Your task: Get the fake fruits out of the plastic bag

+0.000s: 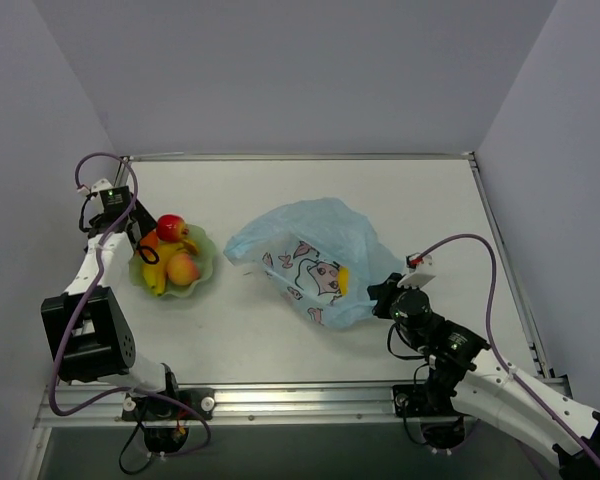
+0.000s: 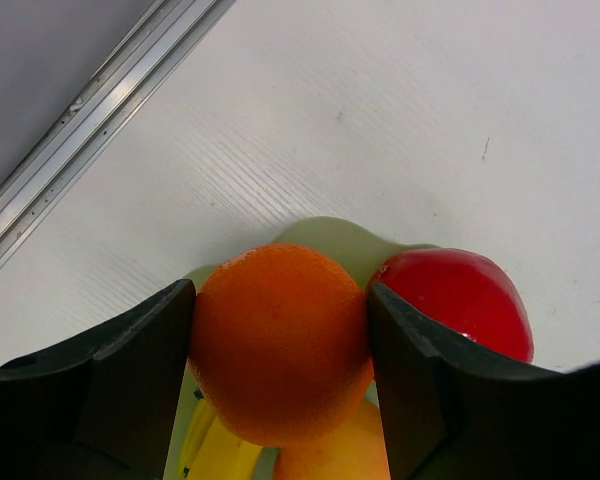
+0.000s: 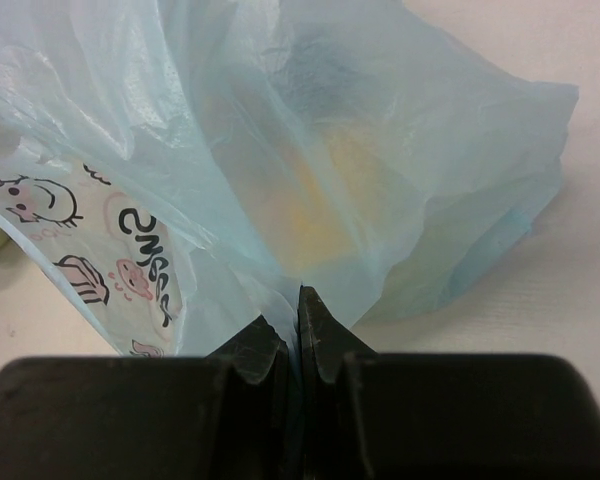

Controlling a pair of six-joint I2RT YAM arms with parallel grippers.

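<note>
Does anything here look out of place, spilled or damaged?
Nothing is spilled or damaged. The plastic bag lies crumpled on the table, pinched by the right gripper, with a yellow fruit still inside it. The left gripper holds the orange over the green plate.

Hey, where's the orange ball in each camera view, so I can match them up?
Top external: the orange ball is at the left, in the left pincer, just below-left of the red apple.
Left wrist: the orange ball is bottom centre, between the fingers, with the red apple to its right.
Right wrist: not in it; the plastic bag fills the view.
Shared landmark: the red apple.
</note>
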